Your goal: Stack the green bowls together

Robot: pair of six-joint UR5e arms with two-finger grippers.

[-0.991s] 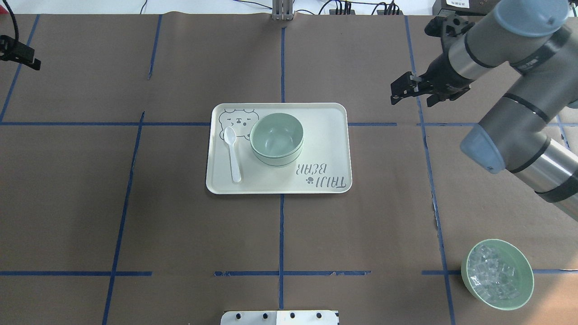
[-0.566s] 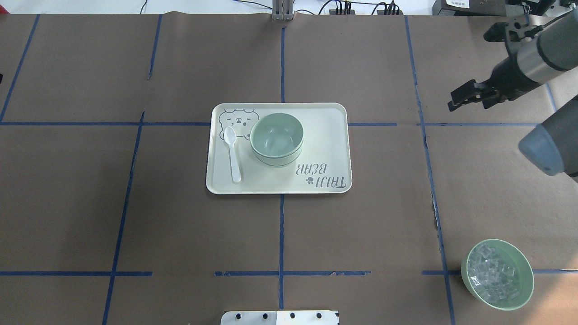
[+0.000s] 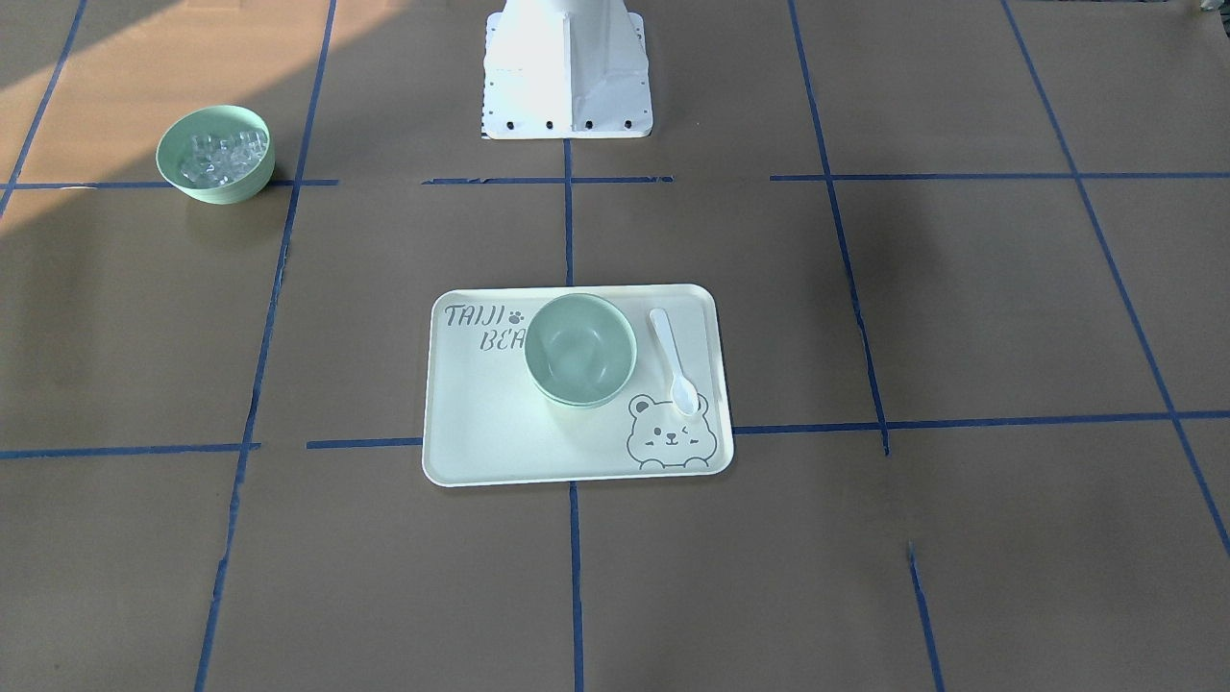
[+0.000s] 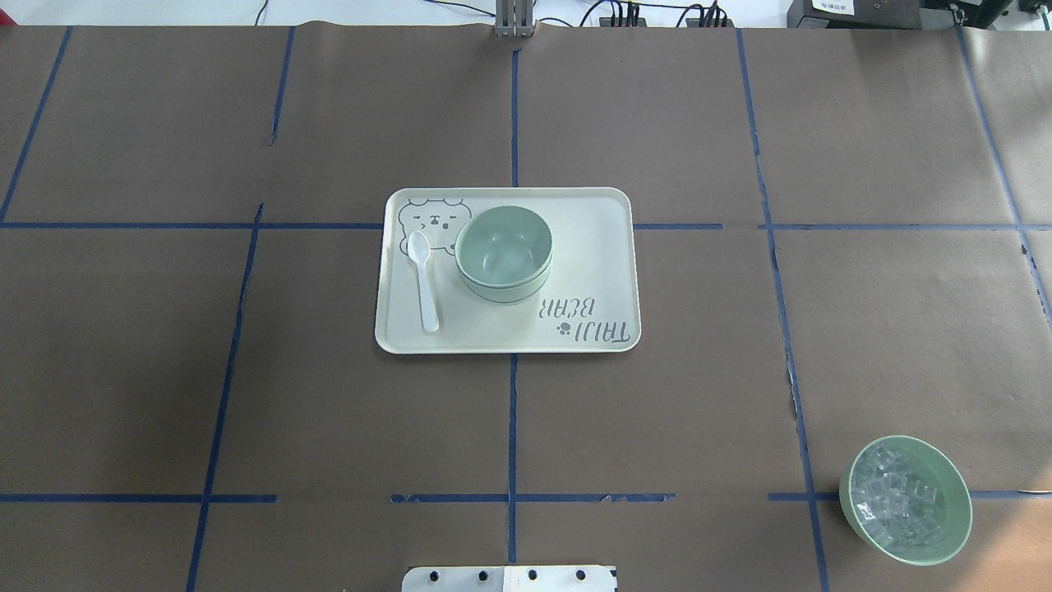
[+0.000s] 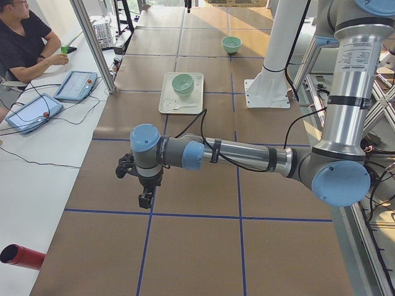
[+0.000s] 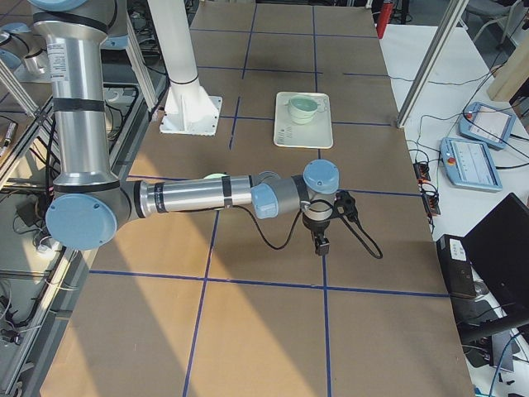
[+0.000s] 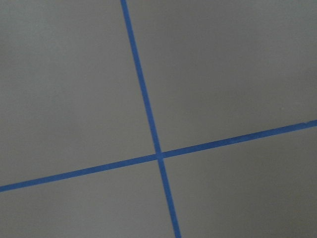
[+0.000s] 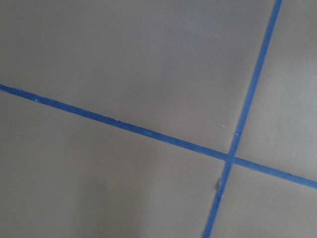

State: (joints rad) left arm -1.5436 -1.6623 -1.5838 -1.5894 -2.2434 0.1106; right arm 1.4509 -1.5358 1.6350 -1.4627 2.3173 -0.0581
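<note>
The pale mint-green bowls (image 4: 503, 251) sit nested in one stack on the cream bear tray (image 4: 593, 247), with lower rims showing under the top bowl. The stack also shows in the front-facing view (image 3: 579, 348), the exterior left view (image 5: 182, 82) and the exterior right view (image 6: 303, 106). My left gripper (image 5: 144, 200) hangs over bare table far off the tray, at the table's left end. My right gripper (image 6: 321, 245) hangs likewise at the right end. Both show only in side views, so I cannot tell if they are open or shut. Both wrist views show only brown paper and blue tape.
A white spoon (image 4: 424, 281) lies on the tray beside the stack. A green bowl of clear ice-like cubes (image 4: 905, 499) stands at the near right of the table. The robot's white base (image 3: 565, 67) is at the near edge. An operator (image 5: 24, 46) sits past the far side.
The right arm has swung out to the right and left the overhead view. The left gripper has also left that view's left edge. The bowls, tray and spoon have not moved.
</note>
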